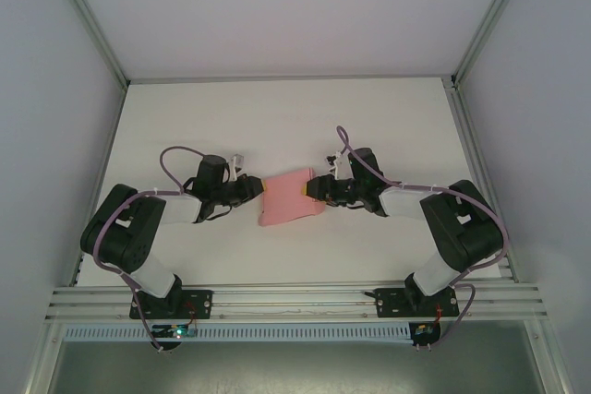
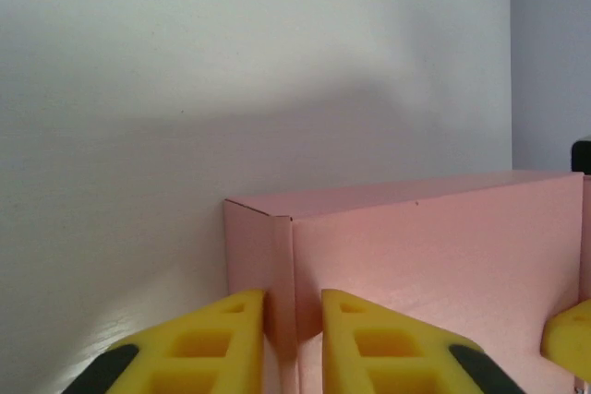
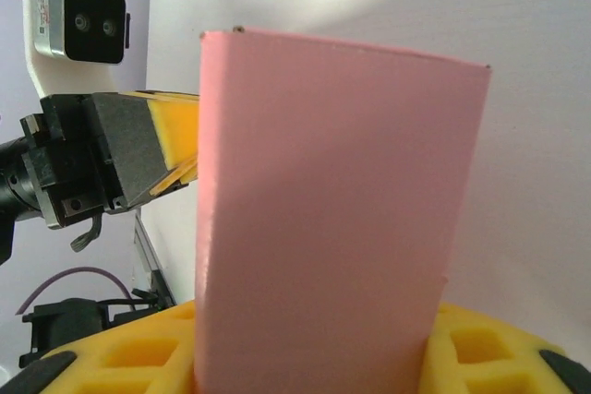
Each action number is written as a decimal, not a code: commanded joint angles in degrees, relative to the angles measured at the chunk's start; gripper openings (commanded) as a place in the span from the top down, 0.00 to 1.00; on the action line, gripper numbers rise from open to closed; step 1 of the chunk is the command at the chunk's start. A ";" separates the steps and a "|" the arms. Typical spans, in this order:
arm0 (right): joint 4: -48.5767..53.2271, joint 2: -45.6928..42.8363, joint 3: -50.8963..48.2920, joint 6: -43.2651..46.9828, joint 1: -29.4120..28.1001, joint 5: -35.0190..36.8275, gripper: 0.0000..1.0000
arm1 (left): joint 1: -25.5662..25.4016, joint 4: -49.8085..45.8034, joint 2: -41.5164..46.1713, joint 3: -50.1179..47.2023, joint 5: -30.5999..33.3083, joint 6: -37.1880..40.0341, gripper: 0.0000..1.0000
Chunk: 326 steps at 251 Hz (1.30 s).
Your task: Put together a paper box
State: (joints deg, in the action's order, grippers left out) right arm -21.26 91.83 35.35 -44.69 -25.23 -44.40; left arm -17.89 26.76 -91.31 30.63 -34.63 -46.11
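Observation:
The pink paper box (image 1: 292,197) lies folded up at mid table between my two grippers. My left gripper (image 1: 258,189) is at its left end. In the left wrist view its yellow fingers (image 2: 222,339) straddle an upright end wall of the paper box (image 2: 434,246). The left finger touches the card and the right one stands a little off it, so my left gripper (image 2: 293,306) is open. My right gripper (image 1: 311,188) is at the right end. In the right wrist view the paper box (image 3: 332,191) fills the gap between both pads, so my right gripper (image 3: 314,320) is shut on it.
The white table (image 1: 277,117) has bare room behind and in front of the box. Frame posts and grey walls (image 1: 55,89) close the sides. An aluminium rail (image 1: 295,297) runs along the near edge by the arm bases.

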 commanded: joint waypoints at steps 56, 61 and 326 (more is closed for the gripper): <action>7.08 -9.11 2.77 1.35 1.03 1.83 0.72 | -0.13 -11.82 15.97 4.83 9.38 11.62 0.00; 7.75 -9.78 2.83 1.24 1.27 2.19 0.72 | -0.12 -12.22 17.53 4.87 9.89 12.74 0.00; 28.41 -11.56 18.01 -34.74 2.10 -8.50 0.69 | -25.13 -32.34 19.78 18.19 35.30 87.33 0.09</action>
State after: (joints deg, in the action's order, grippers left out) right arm 7.09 81.56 52.56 -77.23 -22.65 -51.59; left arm -42.30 -11.09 -72.29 49.82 -4.84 38.30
